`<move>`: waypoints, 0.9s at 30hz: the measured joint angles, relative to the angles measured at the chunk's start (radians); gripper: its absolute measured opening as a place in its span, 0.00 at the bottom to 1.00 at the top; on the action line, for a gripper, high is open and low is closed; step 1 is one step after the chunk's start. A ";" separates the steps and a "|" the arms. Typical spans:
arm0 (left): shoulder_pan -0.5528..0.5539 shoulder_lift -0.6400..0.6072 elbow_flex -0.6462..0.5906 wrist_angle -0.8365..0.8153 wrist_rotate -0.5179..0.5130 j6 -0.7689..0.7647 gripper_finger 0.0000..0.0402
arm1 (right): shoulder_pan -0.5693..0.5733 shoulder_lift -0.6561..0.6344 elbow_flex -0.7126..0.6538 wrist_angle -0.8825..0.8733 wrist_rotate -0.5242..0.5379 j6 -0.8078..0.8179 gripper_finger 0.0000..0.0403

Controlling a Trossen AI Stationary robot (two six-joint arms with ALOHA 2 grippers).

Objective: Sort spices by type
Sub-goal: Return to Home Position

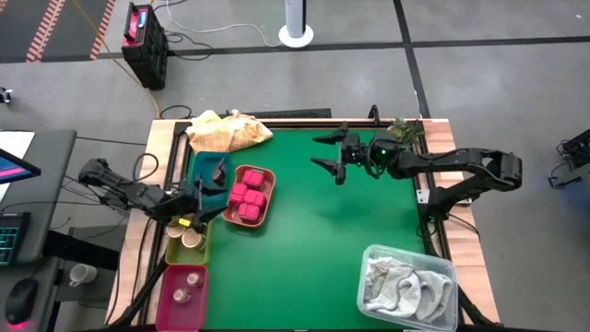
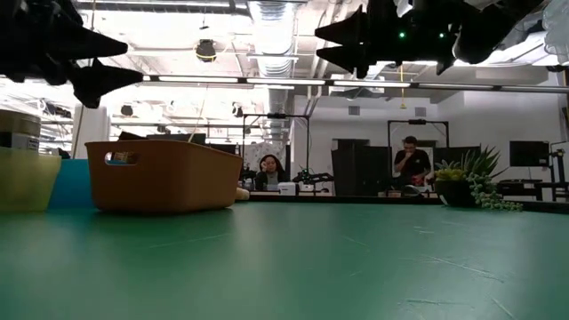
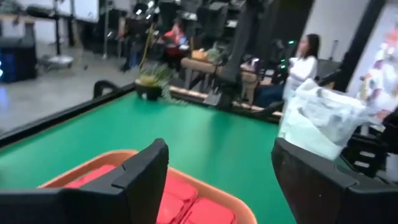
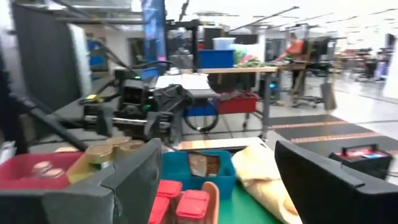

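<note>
**A:** status on both pincers?

**B:** My left gripper (image 1: 212, 198) hangs above the table's 9 o'clock edge. Fingers are spread wide with nothing between them.

**A:** what's closest to it?

**B:** The pink packets (image 1: 249, 194), at its 3 o'clock. They're packed into the salmon tray (image 1: 247, 224), right under my fingertips.

**A:** other spices?

**B:** The dark piece (image 4: 202, 164) sits in the teal tray (image 1: 198, 166), at 10 o'clock from the salmon tray and just beside it. The tan cups (image 1: 187, 237) are in the lime tray (image 1: 171, 251), at 7 o'clock from the salmon one. The clear jars (image 1: 184, 286) are in the magenta tray (image 1: 198, 314), at 6 o'clock from the lime tray and touching it. One type per tray, and no spices lie loose on the green mat (image 1: 332, 240).

**A:** right side?

**B:** My right gripper (image 1: 323, 152) is up off the mat near the table's 12 o'clock edge, well apart from the trays. It points toward 9 o'clock with fingers spread, holding nothing.

**A:** anything else out there?

**B:** A yellow cloth (image 1: 229, 131) is bunched at the 11 o'clock corner, just past the teal tray. A clear bin (image 1: 369, 254) holding a white-grey cloth (image 1: 406, 286) is at the 5 o'clock corner. Beyond the table there are people (image 2: 409, 160) at desks in the room.
</note>
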 joint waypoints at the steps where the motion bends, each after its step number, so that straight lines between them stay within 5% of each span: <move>1: 0.013 -0.008 -0.011 0.016 0.025 0.019 0.67 | -0.006 0.000 0.000 -0.001 -0.022 -0.001 0.83; 8: 0.077 -0.029 -0.040 0.071 0.210 0.060 0.61 | -0.075 0.001 -0.046 -0.023 -0.050 -0.017 0.83; 17: 0.080 -0.029 -0.071 0.110 0.285 0.093 0.54 | -0.204 0.001 -0.259 0.300 -0.149 0.099 0.83; 27: 0.080 -0.029 -0.073 0.123 0.465 0.168 0.49 | -0.220 0.001 -0.449 0.578 -0.273 0.144 0.83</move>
